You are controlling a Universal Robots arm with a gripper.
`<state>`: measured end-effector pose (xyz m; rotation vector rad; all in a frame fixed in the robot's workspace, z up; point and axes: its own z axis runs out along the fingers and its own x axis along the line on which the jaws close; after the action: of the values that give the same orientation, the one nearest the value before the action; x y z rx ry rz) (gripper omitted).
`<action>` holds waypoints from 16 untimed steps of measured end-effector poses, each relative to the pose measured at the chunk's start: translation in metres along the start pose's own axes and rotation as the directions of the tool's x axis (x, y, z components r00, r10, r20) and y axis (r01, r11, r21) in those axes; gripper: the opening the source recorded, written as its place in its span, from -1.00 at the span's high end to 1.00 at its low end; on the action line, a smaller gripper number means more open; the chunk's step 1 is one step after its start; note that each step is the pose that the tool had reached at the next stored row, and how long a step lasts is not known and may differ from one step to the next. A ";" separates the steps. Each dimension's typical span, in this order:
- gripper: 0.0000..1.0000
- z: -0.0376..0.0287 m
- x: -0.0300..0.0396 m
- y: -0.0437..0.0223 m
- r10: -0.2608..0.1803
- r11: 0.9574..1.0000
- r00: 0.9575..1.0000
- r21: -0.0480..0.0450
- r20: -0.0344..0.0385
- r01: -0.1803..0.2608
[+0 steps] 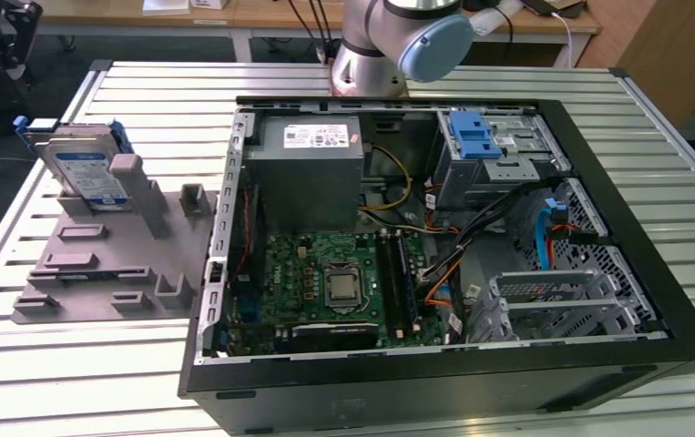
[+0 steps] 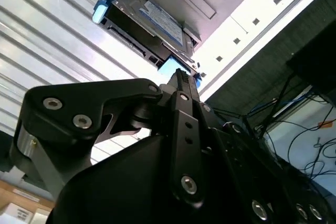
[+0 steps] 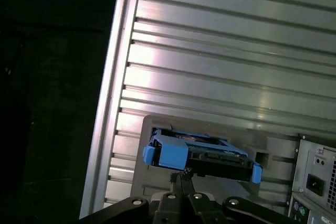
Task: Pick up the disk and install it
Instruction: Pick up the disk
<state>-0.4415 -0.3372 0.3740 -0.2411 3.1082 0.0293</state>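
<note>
Disk (image 1: 89,177) stands on edge in grey holder (image 1: 104,273), long axis upright, blue end uppermost; gripper (image 3: 180,174) closed, empty.

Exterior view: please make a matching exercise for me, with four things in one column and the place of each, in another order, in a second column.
Things:
1. disk
2. power supply
3. blue latch
4. processor

Places:
A. on top of the drive cage
B. in the middle of the green board
C. standing in the grey holder, outside the case
D. inside the case, next to the green board

Pairs: 1-C, 2-D, 3-A, 4-B
</note>
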 end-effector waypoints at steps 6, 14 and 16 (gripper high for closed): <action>0.79 0.0002 0.0000 0.0000 -0.074 0.997 0.997 -0.002 -0.001 0.074; 0.79 0.0002 0.0000 0.0000 -0.159 0.987 0.987 -0.004 -0.002 0.159; 0.79 0.0003 0.0000 0.0000 -0.177 0.984 0.984 -0.005 -0.002 0.177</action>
<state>-0.4415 -0.3372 0.3737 -0.5168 3.0761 0.0326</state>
